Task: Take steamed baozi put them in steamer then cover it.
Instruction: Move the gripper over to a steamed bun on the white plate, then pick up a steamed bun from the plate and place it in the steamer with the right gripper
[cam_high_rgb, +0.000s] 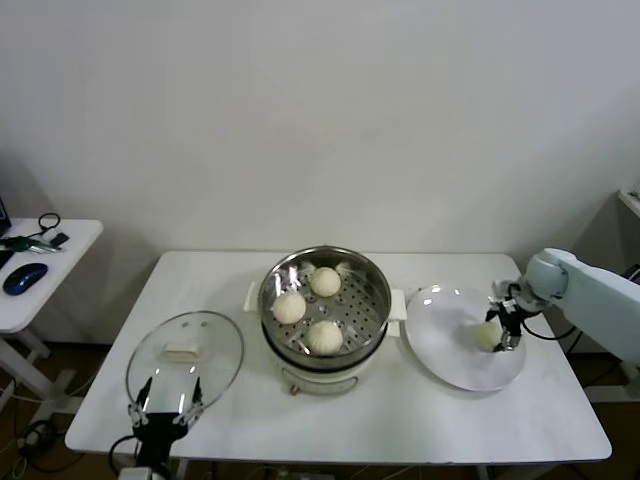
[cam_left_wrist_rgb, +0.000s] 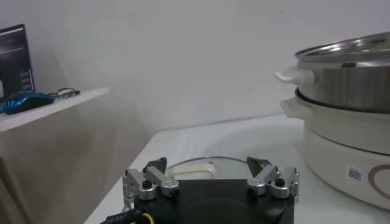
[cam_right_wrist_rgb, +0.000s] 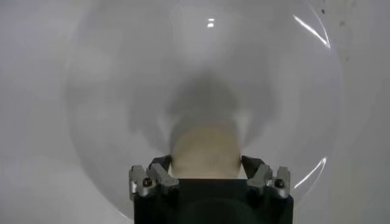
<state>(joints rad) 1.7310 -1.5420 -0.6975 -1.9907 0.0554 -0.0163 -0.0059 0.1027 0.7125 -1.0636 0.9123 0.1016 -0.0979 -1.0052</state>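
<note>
Straddling last baozi, right gripper hides its base.

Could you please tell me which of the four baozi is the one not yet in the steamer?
It is the baozi on the white plate, between the right tool's fingers. The other three sit on the steamer's perforated tray.

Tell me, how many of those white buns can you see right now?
4. Three baozi sit on the perforated tray inside the steamer: at and. The fourth baozi lies on the white plate, between the right gripper's fingers.
</note>
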